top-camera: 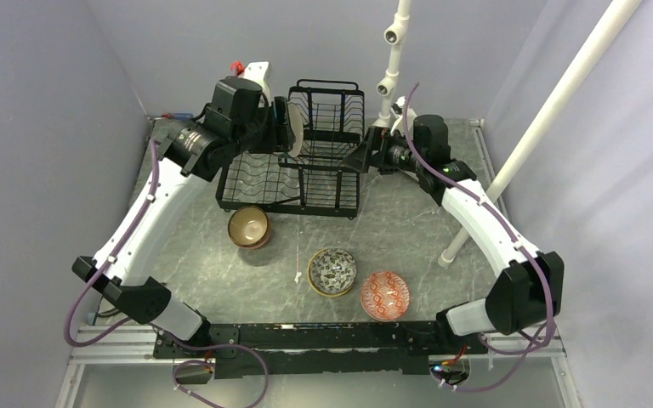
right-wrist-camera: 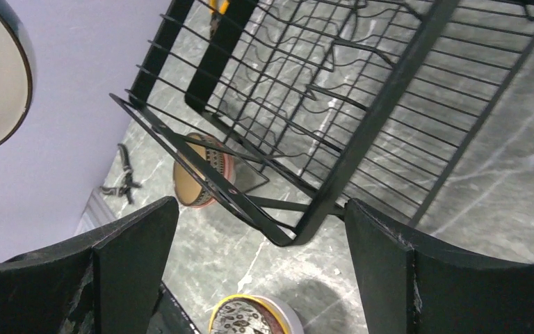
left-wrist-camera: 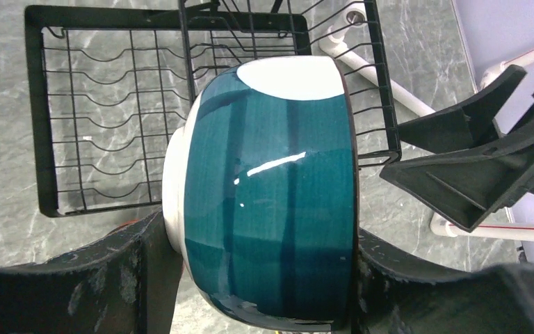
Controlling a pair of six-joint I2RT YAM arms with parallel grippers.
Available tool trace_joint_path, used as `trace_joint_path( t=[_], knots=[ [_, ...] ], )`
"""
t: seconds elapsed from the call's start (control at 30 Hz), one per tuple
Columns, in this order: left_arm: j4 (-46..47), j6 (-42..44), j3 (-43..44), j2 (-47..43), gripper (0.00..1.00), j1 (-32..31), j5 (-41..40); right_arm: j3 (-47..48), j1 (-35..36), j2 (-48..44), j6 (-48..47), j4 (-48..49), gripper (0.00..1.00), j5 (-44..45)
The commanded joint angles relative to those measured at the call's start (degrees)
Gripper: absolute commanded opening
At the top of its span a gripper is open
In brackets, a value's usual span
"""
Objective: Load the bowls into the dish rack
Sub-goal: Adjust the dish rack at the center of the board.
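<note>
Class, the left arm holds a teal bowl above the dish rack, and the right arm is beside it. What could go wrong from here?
1. The teal bowl is pinched on its side between the left fingers. Its glossy glaze could slip, dropping it onto the dish rack wires.
2. The right fingers stand open close beside the bowl and the rack's edge, so lowering the bowl might cause a knock.

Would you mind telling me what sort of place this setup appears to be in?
Probably a robotics lab test cell, not a kitchen: plain lavender walls box in a grey marble-look table, two arms are bolted to its near edge, and a white pipe stand rises beside the dish rack.
</note>
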Motion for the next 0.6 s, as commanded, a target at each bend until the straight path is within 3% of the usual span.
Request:
trace_joint_path(
  t=[0.0, 0.23, 0.43, 0.57],
  knots=[
    [3.3, 1.5, 0.0, -5.3, 0.03, 0.0, -3.4, 3.8, 1.4, 2.2, 1.9, 5.0, 0.91, -5.3],
    [1.6, 2.1, 0.1, -4.9, 0.03, 0.0, -4.5, 1.7, 3.2, 2.0, 6.0, 9.5, 0.57, -8.9],
    [2.5, 2.7, 1.8, -1.4, 0.03, 0.0, -3.2, 1.1, 5.3, 2.2, 6.3, 11.0, 0.54, -9.1],
    [0.7, 4.5, 6.6, 3.8, 0.03, 0.0, -3.3, 2.7, 5.3, 3.2, 3.8, 7.0, 0.56, -7.8]
  ],
)
